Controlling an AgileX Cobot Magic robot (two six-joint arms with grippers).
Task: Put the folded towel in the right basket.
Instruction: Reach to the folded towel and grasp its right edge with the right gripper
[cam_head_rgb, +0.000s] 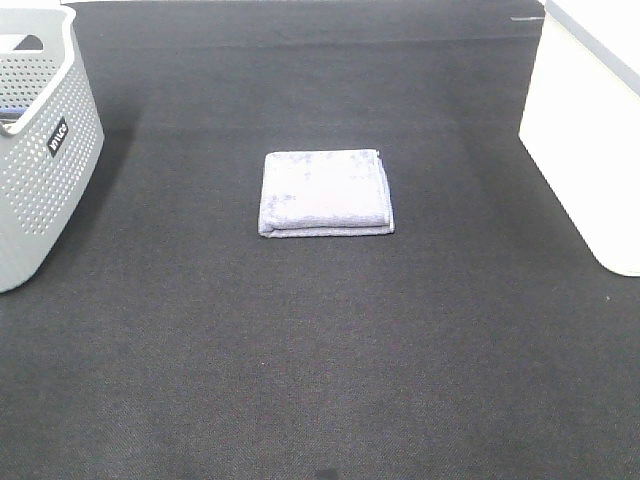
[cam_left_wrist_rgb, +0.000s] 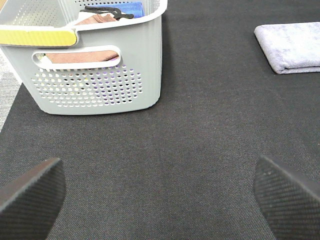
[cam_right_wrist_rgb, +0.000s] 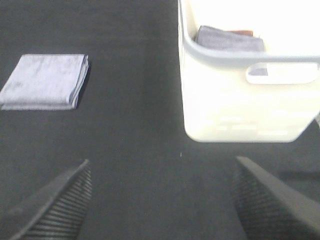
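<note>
left basket (cam_head_rgb: 45, 205) | black label (cam_head_rgb: 58, 137) | white lettering, too small to read

Only the finger ends of the robot are in view, 2 on each arm. The left gripper (cam_left_wrist_rgb: 160, 200) has 2 black pads (cam_left_wrist_rgb: 31, 196) with rounded corners, and their matte faces are lined with close parallel ridges. The right gripper (cam_right_wrist_rgb: 162, 200) has 2 dark grey fingers (cam_right_wrist_rgb: 57, 207). These are wedge-shaped, narrow toward the tips, and lined with close parallel ridges, slightly blurred.
</note>
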